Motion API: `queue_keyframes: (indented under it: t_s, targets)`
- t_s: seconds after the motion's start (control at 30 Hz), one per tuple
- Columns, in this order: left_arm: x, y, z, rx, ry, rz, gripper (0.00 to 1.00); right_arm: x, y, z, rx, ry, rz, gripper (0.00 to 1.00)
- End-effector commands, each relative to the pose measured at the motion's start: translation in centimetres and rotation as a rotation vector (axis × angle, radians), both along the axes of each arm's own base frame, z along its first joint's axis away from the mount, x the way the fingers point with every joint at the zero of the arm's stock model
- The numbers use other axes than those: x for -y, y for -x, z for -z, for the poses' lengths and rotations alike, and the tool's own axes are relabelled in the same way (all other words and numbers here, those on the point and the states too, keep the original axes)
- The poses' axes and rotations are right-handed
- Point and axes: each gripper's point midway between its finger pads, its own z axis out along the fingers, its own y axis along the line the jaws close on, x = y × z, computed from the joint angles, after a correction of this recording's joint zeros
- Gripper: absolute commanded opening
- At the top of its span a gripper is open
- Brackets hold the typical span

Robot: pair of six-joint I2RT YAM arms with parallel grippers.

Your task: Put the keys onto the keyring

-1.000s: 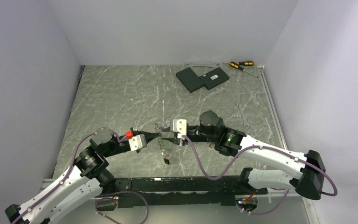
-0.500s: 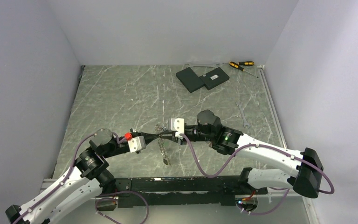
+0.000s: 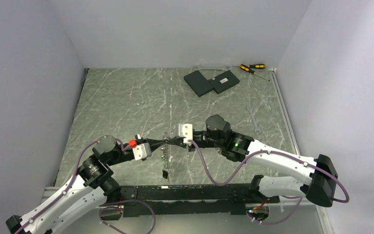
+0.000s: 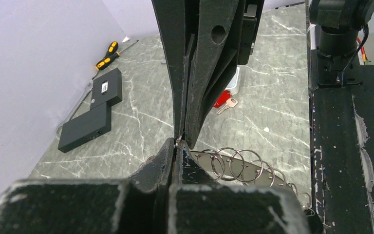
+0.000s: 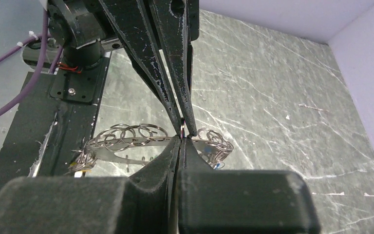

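Observation:
The keyring (image 3: 165, 158), a silver toothed metal ring strung with small wire rings, hangs above the table between my two grippers. My left gripper (image 3: 164, 142) comes in from the left and my right gripper (image 3: 170, 142) from the right, and their tips meet. In the left wrist view my left gripper (image 4: 177, 146) is shut on a thin wire ring of the keyring (image 4: 253, 168). In the right wrist view my right gripper (image 5: 181, 138) is shut on the same spot of the keyring (image 5: 126, 145). Small blue (image 5: 217, 165) and yellow bits hang on it. A red-headed key (image 4: 222, 102) lies on the table.
Two flat black slabs (image 3: 210, 82) lie at the back of the table, with yellow-and-black screwdrivers (image 3: 251, 67) behind them by the wall. A small wrench (image 3: 253, 120) lies at the right. The black base rail (image 3: 190, 195) runs along the near edge.
The right gripper has shifted slightly left and closed. The keyring's hanging end has swung from the lower right to straight down.

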Motion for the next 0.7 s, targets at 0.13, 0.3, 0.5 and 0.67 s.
queue_keyframes:
  t_s: [0.13,0.3,0.5,0.67]
  targets:
    - [0.3,1.1,-2.6,0.093,0.055,0.061,0.34,-0.2,-0.6,-3.8,0.102,-0.101,0.014,0.00]
    - [0.1,1.4,-2.0,0.081,0.034,0.073,0.84,0.8,-2.1,-2.8,0.157,-0.059,0.099,0.00]
    - [-0.2,1.2,-1.8,0.087,0.040,0.046,0.90,2.2,-3.3,-2.7,0.220,-0.045,0.182,0.00]
    - [-0.3,1.3,-1.8,0.085,0.050,0.043,0.88,2.9,-4.7,-3.0,0.250,-0.056,0.268,0.00]
